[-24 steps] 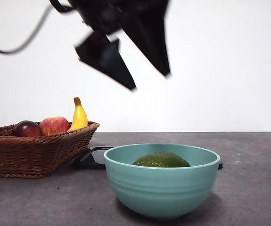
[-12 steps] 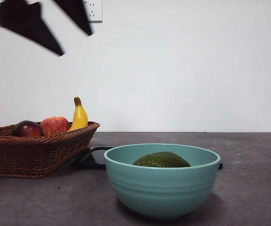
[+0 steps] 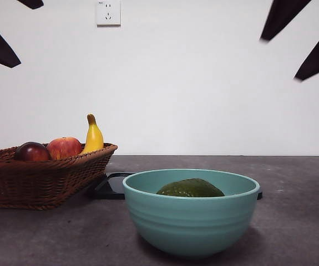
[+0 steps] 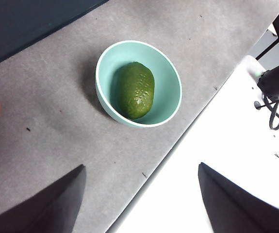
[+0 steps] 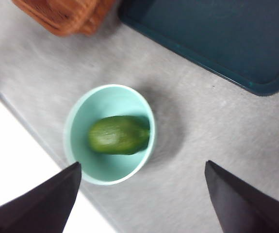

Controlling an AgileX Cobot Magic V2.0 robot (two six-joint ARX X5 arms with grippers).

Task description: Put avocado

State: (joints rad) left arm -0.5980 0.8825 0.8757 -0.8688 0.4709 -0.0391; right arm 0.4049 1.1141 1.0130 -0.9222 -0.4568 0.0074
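The dark green avocado [image 3: 191, 188] lies on its side inside a light teal bowl [image 3: 190, 221] at the front middle of the table. From above, the left wrist view shows the avocado [image 4: 135, 90] in the bowl [image 4: 166, 92], and the right wrist view shows the same avocado [image 5: 118, 135] and bowl [image 5: 105, 104]. My left gripper [image 4: 140, 166] is open and empty, high at the front view's top left [image 3: 30, 34]. My right gripper [image 5: 142, 164] is open and empty too, high at the top right [image 3: 280, 59]. Neither touches the bowl.
A woven basket [image 3: 37, 177] on the left holds a dark red fruit [image 3: 32, 151], a red apple [image 3: 64, 147] and a banana [image 3: 93, 136]. A dark tray [image 3: 106, 188] lies behind the bowl. The table's front edge [image 4: 163, 160] runs close to the bowl.
The left gripper has swung from above the bowl up and away to the top left corner. The right gripper has come into view at the top right. The avocado and bowl have not moved.
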